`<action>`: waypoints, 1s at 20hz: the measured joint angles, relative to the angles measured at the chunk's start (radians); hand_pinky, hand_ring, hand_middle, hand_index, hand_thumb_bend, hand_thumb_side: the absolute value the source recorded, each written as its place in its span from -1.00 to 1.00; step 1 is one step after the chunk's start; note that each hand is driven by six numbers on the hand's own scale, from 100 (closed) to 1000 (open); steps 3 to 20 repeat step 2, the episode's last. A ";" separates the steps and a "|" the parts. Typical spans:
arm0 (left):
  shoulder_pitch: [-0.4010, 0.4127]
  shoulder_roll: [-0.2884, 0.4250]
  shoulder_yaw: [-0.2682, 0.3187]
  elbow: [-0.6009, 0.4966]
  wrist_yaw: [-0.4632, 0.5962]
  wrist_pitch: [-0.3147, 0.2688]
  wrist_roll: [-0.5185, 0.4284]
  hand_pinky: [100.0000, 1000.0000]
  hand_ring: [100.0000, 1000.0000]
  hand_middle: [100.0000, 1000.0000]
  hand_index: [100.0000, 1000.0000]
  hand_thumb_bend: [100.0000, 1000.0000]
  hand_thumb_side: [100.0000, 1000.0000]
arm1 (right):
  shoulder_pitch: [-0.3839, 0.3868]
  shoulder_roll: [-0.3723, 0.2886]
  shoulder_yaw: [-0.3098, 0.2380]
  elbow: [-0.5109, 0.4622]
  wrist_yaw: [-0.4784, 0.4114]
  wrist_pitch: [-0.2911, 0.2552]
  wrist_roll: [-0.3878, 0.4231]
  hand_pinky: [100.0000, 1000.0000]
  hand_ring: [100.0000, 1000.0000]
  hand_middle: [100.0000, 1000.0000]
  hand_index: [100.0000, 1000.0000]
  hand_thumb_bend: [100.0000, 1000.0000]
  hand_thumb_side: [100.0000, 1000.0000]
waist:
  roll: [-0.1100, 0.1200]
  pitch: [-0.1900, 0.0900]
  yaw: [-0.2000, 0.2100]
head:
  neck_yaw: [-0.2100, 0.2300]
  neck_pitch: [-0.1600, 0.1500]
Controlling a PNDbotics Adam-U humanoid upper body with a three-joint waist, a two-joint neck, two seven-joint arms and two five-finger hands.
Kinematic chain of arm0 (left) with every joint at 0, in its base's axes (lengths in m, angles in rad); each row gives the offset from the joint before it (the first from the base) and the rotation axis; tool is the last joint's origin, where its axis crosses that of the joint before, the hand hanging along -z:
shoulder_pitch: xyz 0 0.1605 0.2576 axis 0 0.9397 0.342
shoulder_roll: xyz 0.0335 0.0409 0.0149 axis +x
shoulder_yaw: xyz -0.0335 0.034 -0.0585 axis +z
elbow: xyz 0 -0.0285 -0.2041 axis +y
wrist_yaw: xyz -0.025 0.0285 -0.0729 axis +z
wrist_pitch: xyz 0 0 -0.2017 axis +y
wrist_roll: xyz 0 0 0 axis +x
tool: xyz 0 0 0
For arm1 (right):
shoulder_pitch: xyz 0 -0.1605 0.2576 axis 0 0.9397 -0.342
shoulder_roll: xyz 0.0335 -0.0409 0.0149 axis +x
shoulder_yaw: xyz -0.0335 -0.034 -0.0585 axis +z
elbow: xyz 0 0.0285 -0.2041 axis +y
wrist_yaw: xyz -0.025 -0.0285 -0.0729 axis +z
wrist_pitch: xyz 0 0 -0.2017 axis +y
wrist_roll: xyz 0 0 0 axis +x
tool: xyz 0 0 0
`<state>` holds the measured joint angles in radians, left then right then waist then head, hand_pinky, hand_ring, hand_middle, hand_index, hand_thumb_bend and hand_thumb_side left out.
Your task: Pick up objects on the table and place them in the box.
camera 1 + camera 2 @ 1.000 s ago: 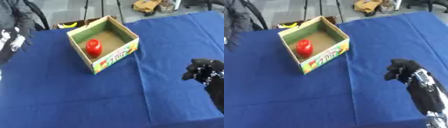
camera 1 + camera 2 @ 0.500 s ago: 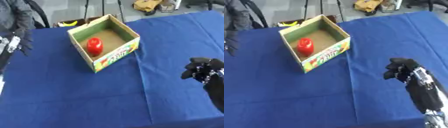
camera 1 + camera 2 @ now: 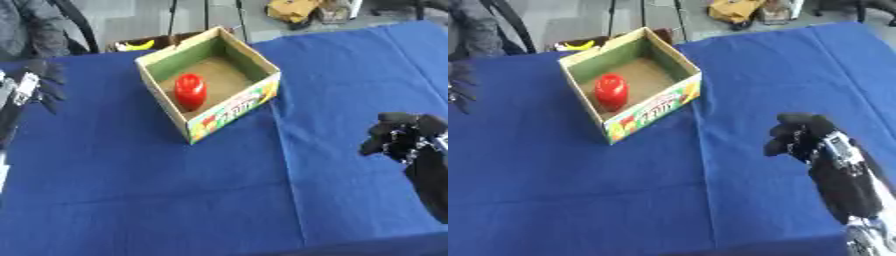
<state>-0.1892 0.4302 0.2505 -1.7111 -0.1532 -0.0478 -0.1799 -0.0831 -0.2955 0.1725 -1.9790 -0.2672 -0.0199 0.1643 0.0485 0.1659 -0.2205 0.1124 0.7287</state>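
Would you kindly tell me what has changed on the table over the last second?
Very little. The left hand drifted slightly inward along the left edge, taking hold of nothing. The right hand stayed curled and empty at lower right, and the red object still lies inside the box.

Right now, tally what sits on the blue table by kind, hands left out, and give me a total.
Cardboard box: 1
Red object inside the box: 1
Loose objects on the blue tablecloth outside the box: 0
Total: 2
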 measured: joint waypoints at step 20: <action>0.001 0.000 0.000 -0.005 0.000 0.000 -0.002 -0.32 -0.05 0.09 0.51 -0.76 1.00 | 0.002 0.000 0.000 0.000 0.000 -0.001 0.000 0.13 0.09 0.12 0.48 -1.00 0.63 | -0.002 0.000 0.001 | -0.001 0.000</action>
